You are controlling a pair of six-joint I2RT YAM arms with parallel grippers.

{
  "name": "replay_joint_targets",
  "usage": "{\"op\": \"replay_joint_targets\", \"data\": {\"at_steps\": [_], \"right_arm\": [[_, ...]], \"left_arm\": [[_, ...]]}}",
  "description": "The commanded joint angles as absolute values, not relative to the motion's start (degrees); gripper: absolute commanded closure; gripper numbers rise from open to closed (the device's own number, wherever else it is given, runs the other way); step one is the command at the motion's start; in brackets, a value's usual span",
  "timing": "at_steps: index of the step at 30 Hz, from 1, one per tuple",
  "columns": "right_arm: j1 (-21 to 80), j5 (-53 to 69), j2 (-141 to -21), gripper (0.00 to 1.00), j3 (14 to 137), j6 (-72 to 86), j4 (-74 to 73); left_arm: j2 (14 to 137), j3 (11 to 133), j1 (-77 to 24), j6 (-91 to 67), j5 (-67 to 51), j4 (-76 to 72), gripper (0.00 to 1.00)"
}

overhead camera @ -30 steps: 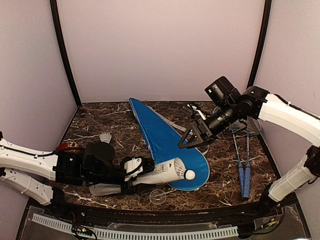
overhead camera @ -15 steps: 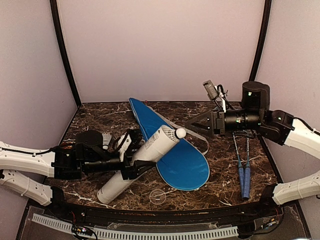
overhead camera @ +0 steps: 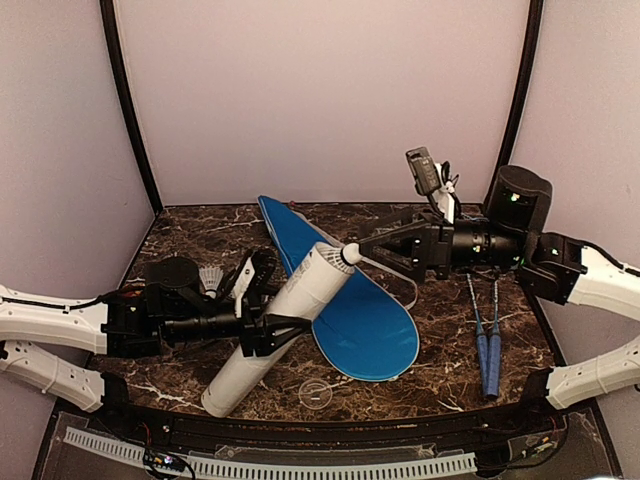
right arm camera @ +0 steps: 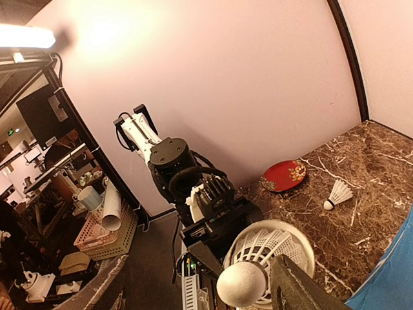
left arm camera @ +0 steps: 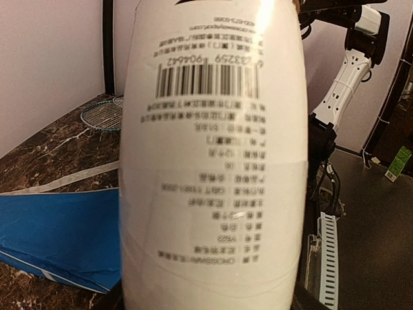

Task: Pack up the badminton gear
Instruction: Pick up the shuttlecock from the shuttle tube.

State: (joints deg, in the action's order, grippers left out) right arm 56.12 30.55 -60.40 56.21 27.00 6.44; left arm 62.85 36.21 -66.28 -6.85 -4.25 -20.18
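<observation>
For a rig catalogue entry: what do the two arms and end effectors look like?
Left arm and right arm: white shells, black joints and wrists. Left end effector and right end effector: black, with open-framed triangular fingers. Green light on a right-arm joint; thin black cable along the left.

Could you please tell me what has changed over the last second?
The left gripper, gripping the white tube, tilted it up from nearly flat, raising its mouth and the lodged shuttlecock toward the right gripper, which swung level to face it. Nothing was released. The blue cover, rackets and loose shuttlecock stayed put.
</observation>
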Motion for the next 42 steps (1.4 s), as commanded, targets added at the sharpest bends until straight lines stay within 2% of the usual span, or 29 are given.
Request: {"op": "replay_joint_targets", "data": {"at_steps": [1,12,13,14,15,24,29,34,42], "right_arm": [[57.15,29.95,-60.49,0.27,56.94,27.15,7.49],[59.14,29.95,-64.81,0.27,60.12,27.15,5.74],[59.23,19.87,-64.98,0.40,60.18,17.90,5.65],[59.24,21.25,-65.19,0.50,60.25,19.16,5.51],[59.30,21.22,-65.40,0.54,60.43,19.24,5.16],[59.54,18.81,-66.97,0.70,61.09,18.76,2.39],[59.50,18.17,-66.27,0.84,61.40,19.97,2.51],[59.16,23.84,-68.17,0.90,64.38,22.38,0.48],[56.43,31.66,-72.64,0.92,74.82,21.47,-15.24]], "left_arm": [[61.40,34.49,-66.01,-8.83,-7.41,-23.94,0.39],[61.04,34.55,-65.74,-9.16,-9.77,-24.59,0.39],[61.00,34.54,-65.72,-9.14,-9.94,-24.65,0.39],[60.95,34.51,-65.68,-9.12,-10.01,-24.69,0.39],[60.87,34.48,-65.72,-9.14,-10.02,-24.70,0.39],[60.30,33.78,-65.65,-8.61,-11.07,-25.65,0.38],[60.03,33.33,-65.65,-7.16,-11.63,-25.51,0.39],[60.16,33.77,-65.65,-4.56,-10.79,-23.61,0.38],[59.23,33.97,-65.65,1.79,-8.48,-19.75,0.38]]}}
